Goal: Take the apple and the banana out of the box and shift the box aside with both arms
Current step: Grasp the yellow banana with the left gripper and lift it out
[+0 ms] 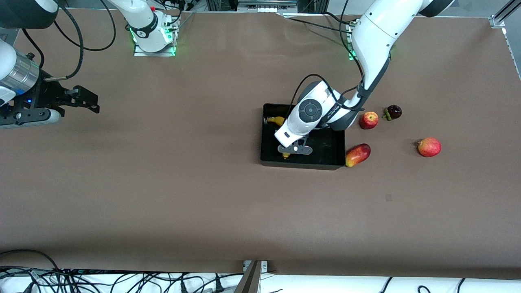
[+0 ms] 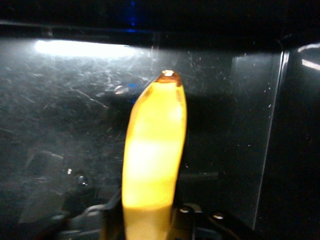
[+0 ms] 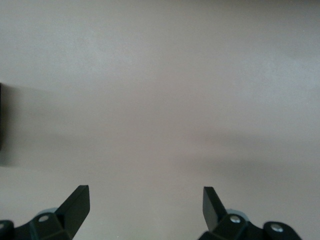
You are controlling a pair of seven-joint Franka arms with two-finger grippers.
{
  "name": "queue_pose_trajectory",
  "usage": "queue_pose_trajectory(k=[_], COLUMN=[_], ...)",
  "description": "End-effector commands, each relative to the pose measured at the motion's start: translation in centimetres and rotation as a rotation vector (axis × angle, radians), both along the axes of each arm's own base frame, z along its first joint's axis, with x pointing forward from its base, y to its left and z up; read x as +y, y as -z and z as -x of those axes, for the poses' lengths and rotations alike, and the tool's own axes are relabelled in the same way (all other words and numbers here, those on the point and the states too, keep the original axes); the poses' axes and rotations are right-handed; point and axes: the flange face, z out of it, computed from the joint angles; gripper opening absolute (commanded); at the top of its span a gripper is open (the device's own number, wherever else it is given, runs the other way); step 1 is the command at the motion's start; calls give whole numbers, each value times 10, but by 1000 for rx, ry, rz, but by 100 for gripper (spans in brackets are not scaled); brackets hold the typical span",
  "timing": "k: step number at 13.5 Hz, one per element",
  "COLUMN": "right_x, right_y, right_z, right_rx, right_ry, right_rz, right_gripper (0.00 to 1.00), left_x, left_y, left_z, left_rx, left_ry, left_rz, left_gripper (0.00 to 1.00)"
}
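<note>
Left tool (image 1: 290,151) clamped around banana (image 2: 152,165).

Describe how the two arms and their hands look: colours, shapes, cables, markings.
Both arms are glossy white with rounded jointed segments and dark grey joint seams. The left arm has a round grey cap with button markings near its wrist and a looping black cable. The left hand and right hand are black. The right arm has a silver metal ring and black cables.

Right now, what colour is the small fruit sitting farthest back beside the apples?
Dark maroon, nearly black, with a green stem: the small round fruit. The front view shows it best.
</note>
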Motion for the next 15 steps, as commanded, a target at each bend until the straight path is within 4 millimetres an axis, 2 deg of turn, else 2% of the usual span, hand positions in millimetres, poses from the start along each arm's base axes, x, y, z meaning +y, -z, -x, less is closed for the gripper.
queue_pose_trajectory(k=[1, 2, 5, 7, 8, 10, 12, 13, 15], right_x=[3, 5, 7, 7, 8, 12, 24, 33, 53], right_y=[-4, -4, -4, -4, -5, 13, 20, 20, 21], right_z=[0, 0, 0, 0, -1, -12, -12, -10, -6], right_rx=[-8, -9, -8, -10, -18, -14, 8, 11, 14], right_ry=[-8, -11, -17, -15, -14, -32, -56, -66, -103], right_rz=[10, 11, 10, 10, -2, -5, -5, 0, 23], right_gripper=[100, 100, 100, 100, 100, 100, 100, 100, 100], left_x=[6, 10, 51, 90, 121, 201, 288, 323, 366], left_y=[-48, -73, -144, -180, -191, -189, -169, -155, -118], left_z=[-8, -10, -31, -56, -69, -94, -113, -120, -128], left_rx=[-11, -10, 41, 99, 139, 188, 207, 208, 185], left_ry=[-1, -4, -31, -10, 32, 105, 220, 287, 354], left_rz=[-52, -71, -148, -177, -184, -153, -159, -191, -188], left_gripper=[2, 8, 15, 15, 15, 15, 15, 15, 16])
